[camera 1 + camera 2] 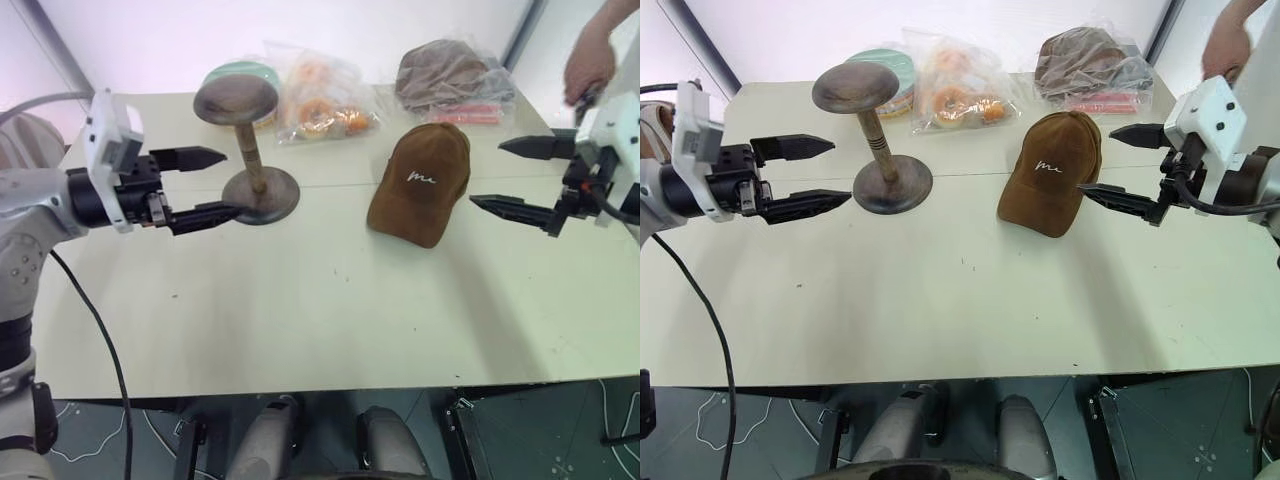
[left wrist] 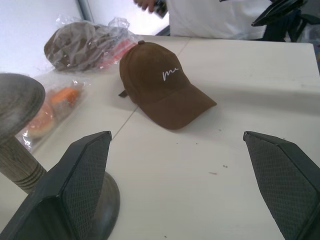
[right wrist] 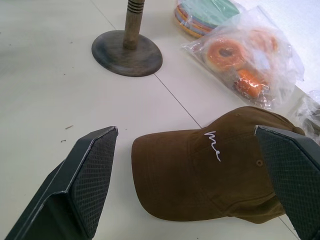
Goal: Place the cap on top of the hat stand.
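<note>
Left eye view showed the brown suede baseball cap with white script (image 1: 422, 180) lying on the cream surface (image 1: 320, 320) toward its far right. The dark bronze hat stand with domed top (image 1: 250, 150) stood upright toward the far left. Both the left end effector (image 1: 205, 185) and right end effector (image 1: 510, 176) hovered with fingers apart, holding nothing.
</note>
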`<state>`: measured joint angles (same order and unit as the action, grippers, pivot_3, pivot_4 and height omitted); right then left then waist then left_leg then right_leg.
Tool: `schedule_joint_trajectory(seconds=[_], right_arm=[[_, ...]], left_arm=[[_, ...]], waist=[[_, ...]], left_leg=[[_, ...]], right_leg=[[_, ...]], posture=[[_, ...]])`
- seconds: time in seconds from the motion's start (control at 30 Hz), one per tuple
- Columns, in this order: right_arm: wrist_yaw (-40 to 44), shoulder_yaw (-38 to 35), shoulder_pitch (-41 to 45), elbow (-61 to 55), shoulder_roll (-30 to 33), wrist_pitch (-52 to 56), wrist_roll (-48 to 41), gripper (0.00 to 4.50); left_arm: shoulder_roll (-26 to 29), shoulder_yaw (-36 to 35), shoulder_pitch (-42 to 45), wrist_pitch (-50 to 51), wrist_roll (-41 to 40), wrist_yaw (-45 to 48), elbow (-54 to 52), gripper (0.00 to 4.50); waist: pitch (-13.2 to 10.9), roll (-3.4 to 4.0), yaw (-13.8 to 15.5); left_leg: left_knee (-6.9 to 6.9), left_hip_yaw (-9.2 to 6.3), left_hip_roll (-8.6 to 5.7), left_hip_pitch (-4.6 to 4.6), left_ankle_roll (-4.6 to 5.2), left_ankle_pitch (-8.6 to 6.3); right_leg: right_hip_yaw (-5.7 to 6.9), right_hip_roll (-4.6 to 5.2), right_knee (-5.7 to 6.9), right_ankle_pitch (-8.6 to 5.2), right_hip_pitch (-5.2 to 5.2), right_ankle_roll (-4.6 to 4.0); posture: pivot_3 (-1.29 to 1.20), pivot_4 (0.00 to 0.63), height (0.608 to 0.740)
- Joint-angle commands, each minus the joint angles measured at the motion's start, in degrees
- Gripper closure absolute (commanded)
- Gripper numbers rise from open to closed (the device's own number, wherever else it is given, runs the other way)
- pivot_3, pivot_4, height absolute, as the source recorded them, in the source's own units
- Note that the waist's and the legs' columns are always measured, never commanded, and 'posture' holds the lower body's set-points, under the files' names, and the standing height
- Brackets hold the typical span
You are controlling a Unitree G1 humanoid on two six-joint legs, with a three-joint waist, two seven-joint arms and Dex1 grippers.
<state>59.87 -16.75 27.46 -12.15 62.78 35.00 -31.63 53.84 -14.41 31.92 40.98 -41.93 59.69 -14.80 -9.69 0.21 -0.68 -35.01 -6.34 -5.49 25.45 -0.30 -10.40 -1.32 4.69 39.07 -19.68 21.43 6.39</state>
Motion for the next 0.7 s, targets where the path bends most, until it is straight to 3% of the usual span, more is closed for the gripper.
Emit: schedule_joint_trajectory(seconds=[0.03,0.7], right_arm=[[0.2,-0.8,1.7,-0.5,0.9,-1.0,-0.1,0.0],[-0.5,-2.0,0.3,-2.7,0.9,0.5,-0.9,0.0]], left_arm=[[1.2,-2.1,0.3,-0.6,-0.5,-0.3,-1.3,0.05],[0.6,-1.2,1.5,-1.4,-0.9,-0.6,-0.4,0.05]], waist=[[0.0,0.0,0.0],[0.0,0.0,0.0]], left_leg=[[0.0,0.0,0.0,0.0,0.0,0.0],[0.01,0.0,0.0,0.0,0.0,0.0]], right_leg=[[0.0,0.0,0.0,0.0,0.0,0.0],[0.0,0.0,0.0,0.0,0.01,0.0]], posture=[[0.0,0.15,0.74],[0.0,0.15,0.74]])
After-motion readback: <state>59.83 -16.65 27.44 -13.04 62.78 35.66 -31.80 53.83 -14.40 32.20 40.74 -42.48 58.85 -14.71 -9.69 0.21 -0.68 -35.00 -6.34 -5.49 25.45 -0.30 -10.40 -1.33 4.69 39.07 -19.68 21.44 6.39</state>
